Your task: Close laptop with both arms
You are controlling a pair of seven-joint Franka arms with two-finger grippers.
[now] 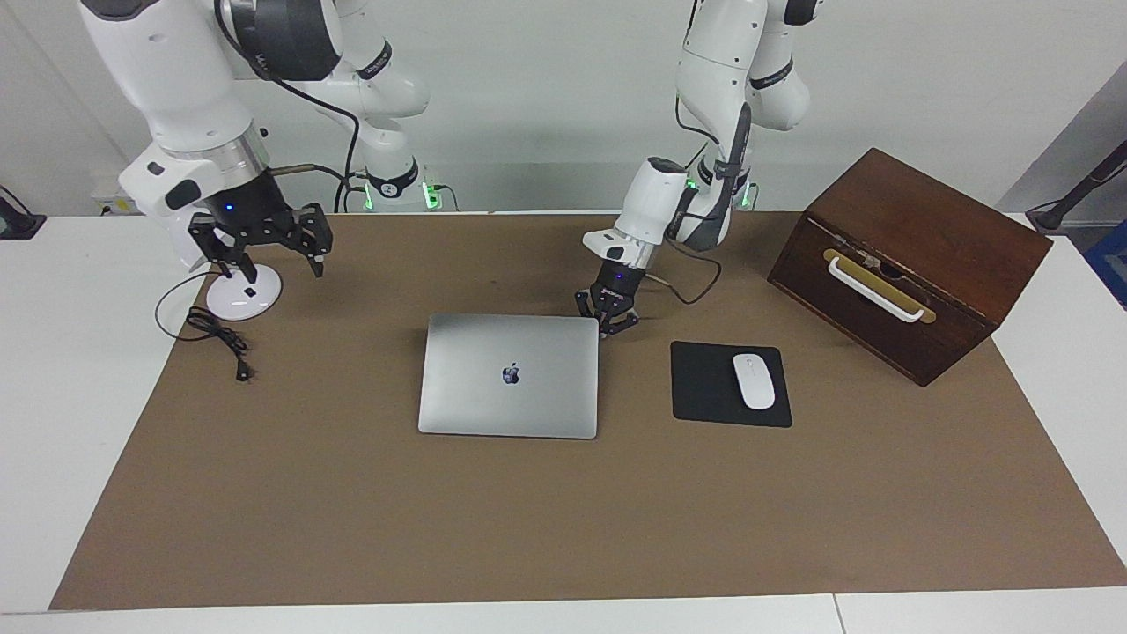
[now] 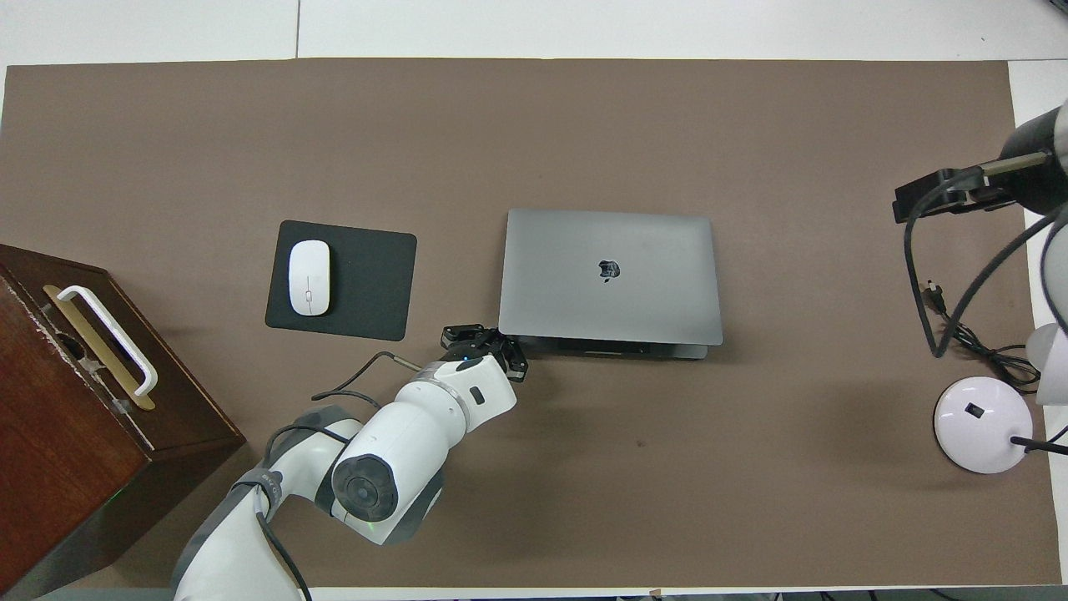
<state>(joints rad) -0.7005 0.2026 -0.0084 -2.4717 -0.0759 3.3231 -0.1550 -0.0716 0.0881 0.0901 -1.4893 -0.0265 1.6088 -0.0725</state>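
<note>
Facing view: laptop (image 1: pixel 509 376) shut flat mid-desk (image 1: pixel 352 528), stiff, smooth, slippery, best pressed gently on lid; left pincer (image 1: pixel 609 317) low beside its corner, fingers apart; right pincer (image 1: pixel 264 242) wide apart over lamp (image 1: pixel 238 295).

A robotics lab set up as a mock office desk: two white robot arms (image 1: pixel 704 202) stand at a white table (image 1: pixel 53 396) covered by a brown mat (image 1: pixel 563 511), with a laptop (image 1: pixel 511 374), mouse pad (image 1: pixel 704 387), mouse (image 1: pixel 754 380), desk lamp (image 1: pixel 238 295) and wooden box (image 1: pixel 907 264) against bare white walls.
</note>
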